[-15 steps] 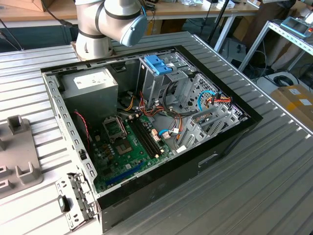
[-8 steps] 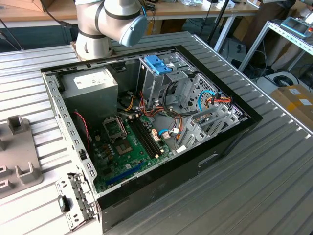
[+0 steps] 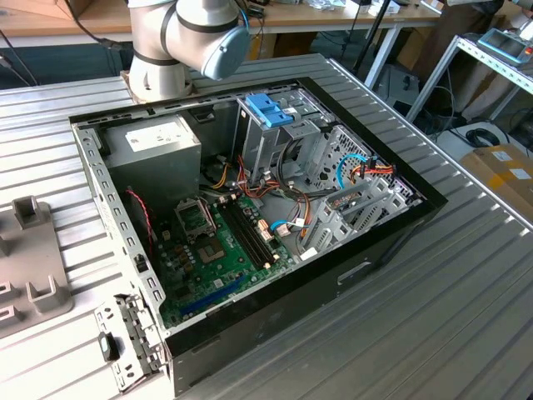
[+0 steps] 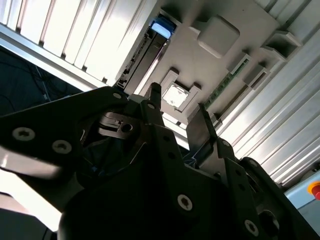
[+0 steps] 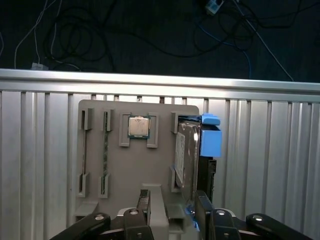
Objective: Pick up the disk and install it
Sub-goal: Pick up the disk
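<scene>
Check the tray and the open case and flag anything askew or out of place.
Nothing looks damaged or spilled. The disk stands straight on edge in its tray slot, near the open gripper. Only a metal bracket lying on the table beside the case looks loose.

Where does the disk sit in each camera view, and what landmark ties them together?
First wrist view: the disk stands on edge in the grey holder plate, beside the processor chip.
Second wrist view: the disk stands on edge at the holder plate, near the processor chip.
Exterior view: the holder plate lies at the exterior view's left edge.
Shared landmark: the holder plate.
</scene>
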Available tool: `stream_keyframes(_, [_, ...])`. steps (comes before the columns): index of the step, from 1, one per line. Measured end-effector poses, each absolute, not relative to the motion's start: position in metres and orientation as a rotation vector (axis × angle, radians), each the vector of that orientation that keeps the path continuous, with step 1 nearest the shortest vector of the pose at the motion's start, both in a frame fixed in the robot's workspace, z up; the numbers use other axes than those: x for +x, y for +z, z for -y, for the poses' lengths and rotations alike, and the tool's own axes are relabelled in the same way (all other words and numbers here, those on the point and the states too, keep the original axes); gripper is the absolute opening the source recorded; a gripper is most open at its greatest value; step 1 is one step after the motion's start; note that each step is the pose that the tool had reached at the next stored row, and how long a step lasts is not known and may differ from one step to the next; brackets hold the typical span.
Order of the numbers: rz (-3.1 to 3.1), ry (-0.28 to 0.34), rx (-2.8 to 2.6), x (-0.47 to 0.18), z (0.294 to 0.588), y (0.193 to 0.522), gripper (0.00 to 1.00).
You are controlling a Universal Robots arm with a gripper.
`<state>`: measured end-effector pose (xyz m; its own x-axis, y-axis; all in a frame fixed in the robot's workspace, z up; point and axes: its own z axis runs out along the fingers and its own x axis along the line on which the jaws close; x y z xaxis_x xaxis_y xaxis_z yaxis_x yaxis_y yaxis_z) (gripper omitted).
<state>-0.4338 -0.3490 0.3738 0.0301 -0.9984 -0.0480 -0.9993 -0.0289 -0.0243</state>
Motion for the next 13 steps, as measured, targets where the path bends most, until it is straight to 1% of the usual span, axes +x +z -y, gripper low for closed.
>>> stream_keyframes(13, [-2.264,0.023,-2.103,-0.4338,0.3442,0.3720,0.48])
